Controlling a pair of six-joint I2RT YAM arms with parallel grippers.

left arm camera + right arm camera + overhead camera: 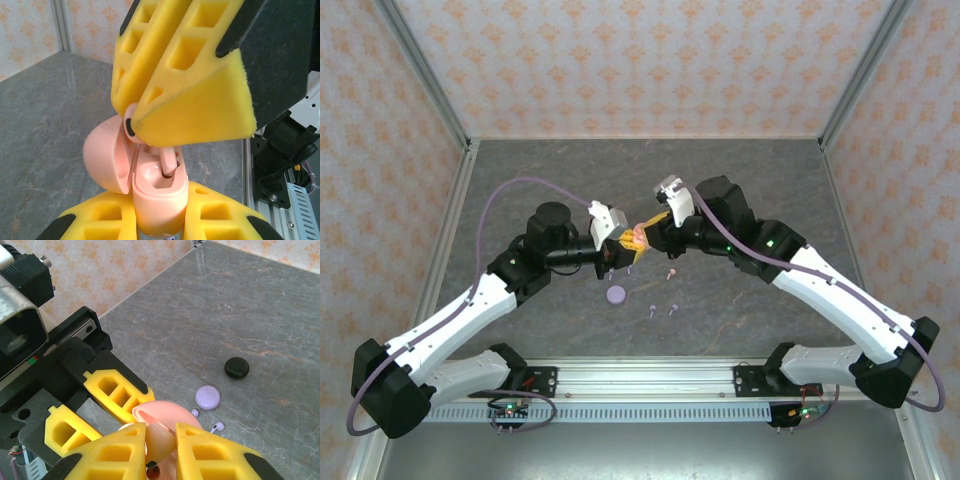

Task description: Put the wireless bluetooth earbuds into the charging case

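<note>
The pink charging case (pixel 160 195) stands upright between the yellow fingers of my left gripper (pixel 160 222), which is shut on its body. Its lid (pixel 105 160) hangs open to the left. My right gripper (pixel 161 450) is shut on a pink earbud (pixel 164 440), whose stem (pixel 170 162) reaches down into the case's right socket. In the top view both grippers, left (pixel 620 248) and right (pixel 652 233), meet over the table's middle with the case (pixel 638 237) between them. Another pink earbud (pixel 670 272) and four lilac earbuds (pixel 651 310) (pixel 673 308) lie on the table.
A lilac disc (pixel 616 295) lies just in front of the grippers, and the right wrist view shows another lilac disc (pixel 207 397) next to a black disc (pixel 236 368). Patterned walls enclose the grey table (pixel 740 180). A rail (pixel 650 375) runs along the near edge.
</note>
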